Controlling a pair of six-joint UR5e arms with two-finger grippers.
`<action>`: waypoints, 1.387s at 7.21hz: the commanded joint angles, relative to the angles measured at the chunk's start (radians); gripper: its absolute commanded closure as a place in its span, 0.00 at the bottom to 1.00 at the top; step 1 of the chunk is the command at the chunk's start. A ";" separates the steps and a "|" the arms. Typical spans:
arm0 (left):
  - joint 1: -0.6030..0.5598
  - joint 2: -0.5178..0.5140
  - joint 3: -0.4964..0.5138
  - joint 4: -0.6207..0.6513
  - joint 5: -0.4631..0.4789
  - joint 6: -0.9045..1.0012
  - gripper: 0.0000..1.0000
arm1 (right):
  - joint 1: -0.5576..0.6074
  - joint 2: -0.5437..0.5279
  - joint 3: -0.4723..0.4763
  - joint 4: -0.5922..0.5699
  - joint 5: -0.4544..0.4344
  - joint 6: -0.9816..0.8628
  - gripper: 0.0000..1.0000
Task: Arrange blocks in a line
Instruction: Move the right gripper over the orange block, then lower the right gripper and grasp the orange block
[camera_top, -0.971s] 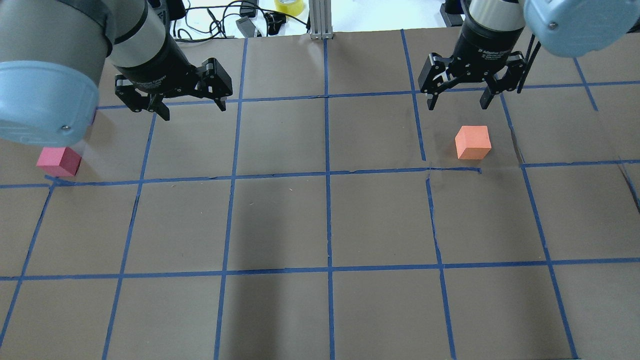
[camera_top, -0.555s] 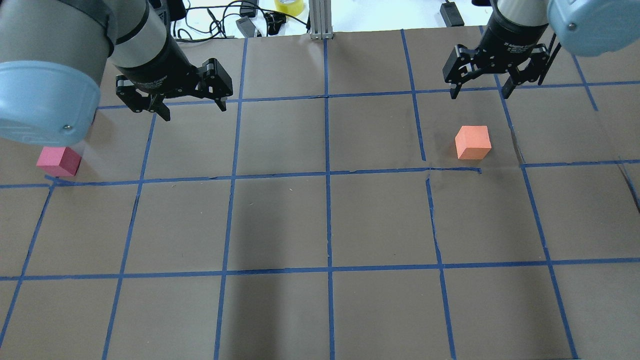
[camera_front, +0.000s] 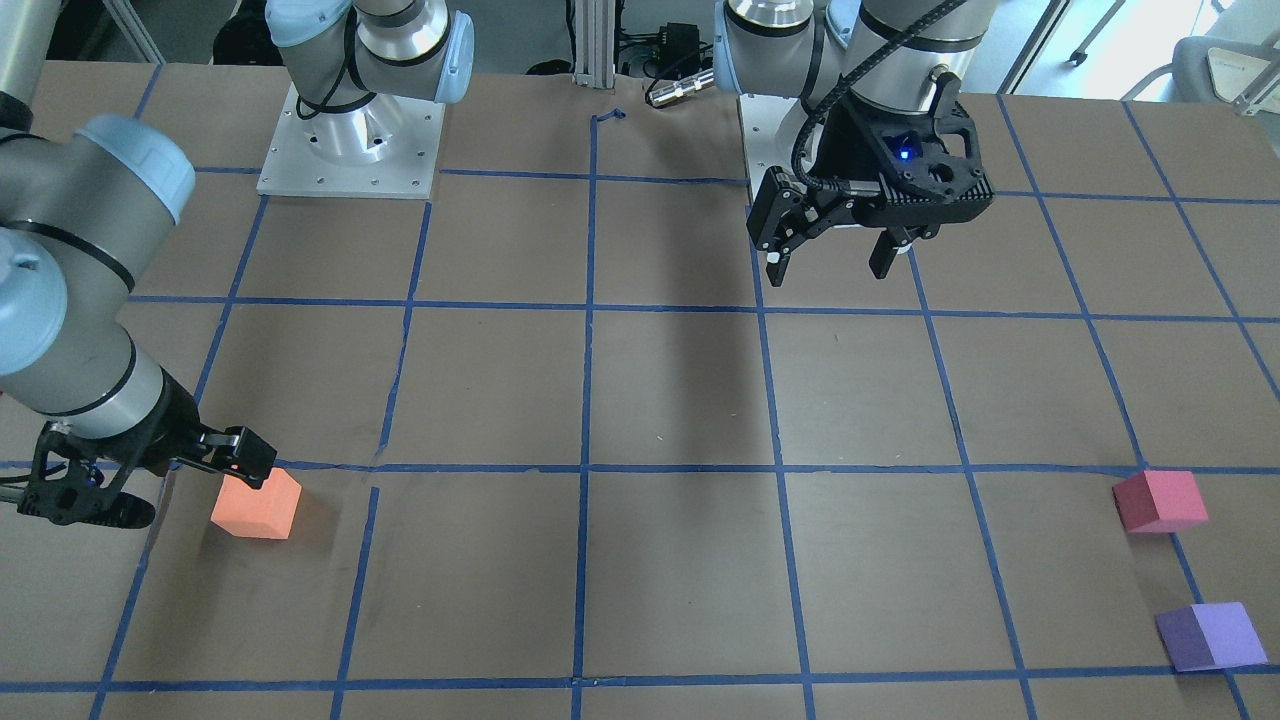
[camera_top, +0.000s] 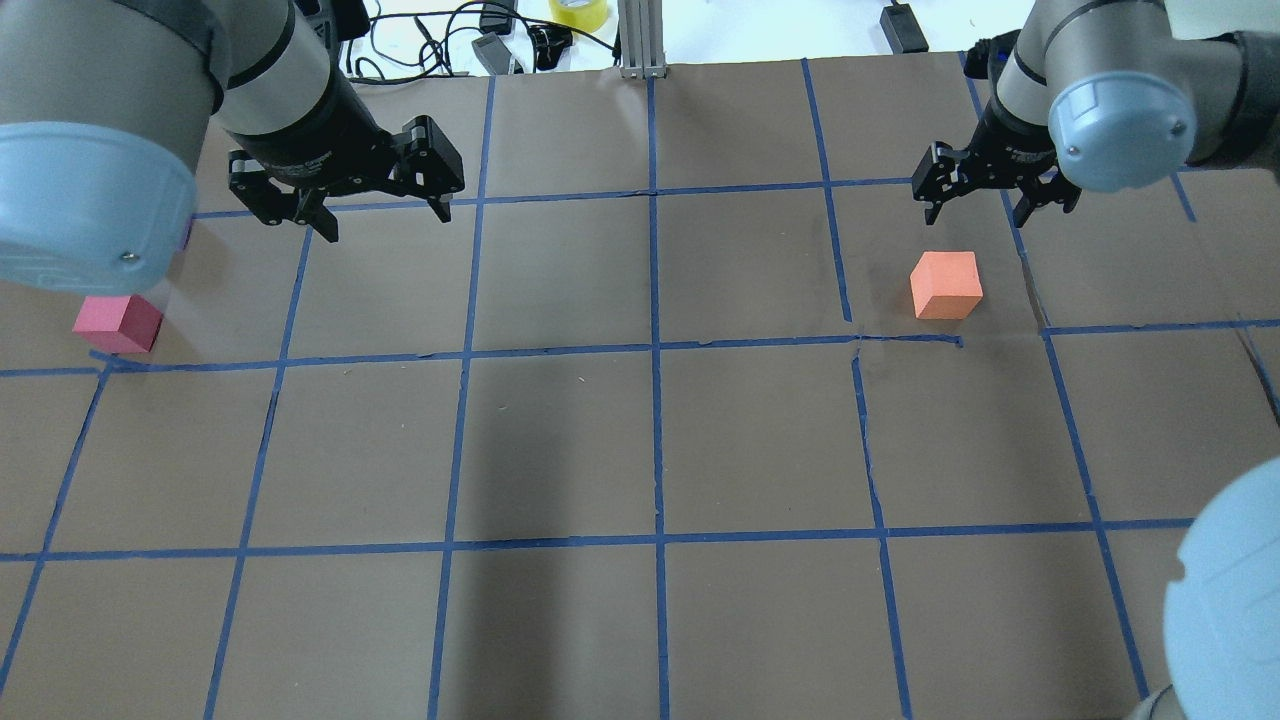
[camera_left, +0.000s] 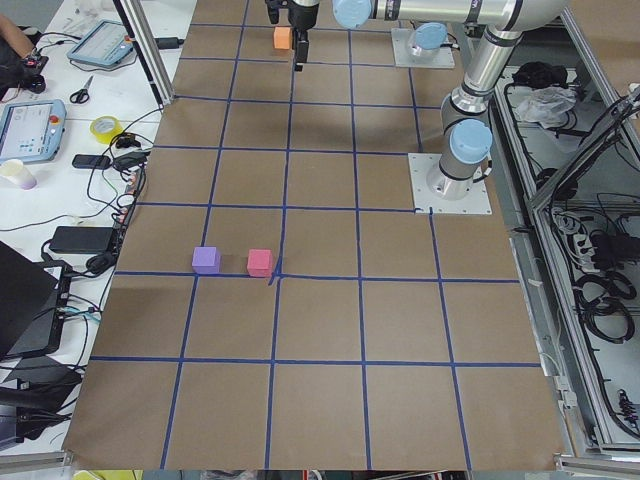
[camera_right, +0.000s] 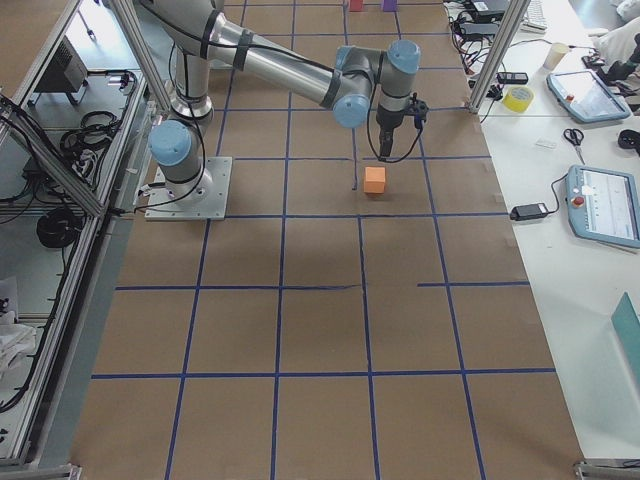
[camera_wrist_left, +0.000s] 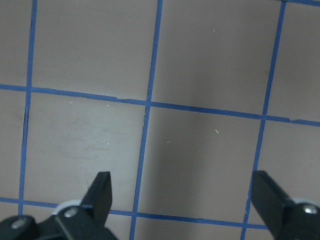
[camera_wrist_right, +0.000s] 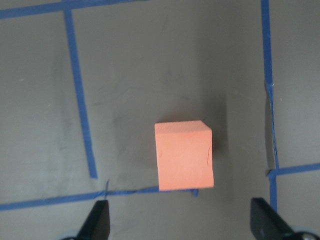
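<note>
At upper right of the overhead view, the right pincer (camera_top: 975, 212) hangs spread just beyond the orange block (camera_top: 945, 285), apparently poised to carry it toward the pinkish-red block (camera_front: 1160, 500) and purple block (camera_front: 1210, 636) paired at the front view's lower right, while the left pincer (camera_top: 385, 222) hovers spread and empty.

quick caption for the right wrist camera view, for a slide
Right wrist view: open right gripper above the brown-paper table, the orange block framed between its fingers near blue tape lines.

A robotics lab: two bench-bolted arms (camera_right: 285, 68), blue-taped brown-paper table (camera_top: 560, 450), teach pendants (camera_right: 603, 207), tangled cables (camera_top: 430, 35), aluminium framing (camera_top: 635, 40).
</note>
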 joint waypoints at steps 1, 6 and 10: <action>0.000 -0.004 0.000 0.000 0.002 -0.002 0.00 | -0.021 0.071 0.091 -0.187 0.003 0.012 0.00; -0.002 0.008 0.000 -0.007 0.002 -0.002 0.00 | -0.019 0.111 0.108 -0.181 0.013 0.009 0.18; -0.002 0.005 0.000 -0.007 0.004 -0.006 0.00 | 0.025 0.070 0.111 -0.198 0.012 0.010 0.73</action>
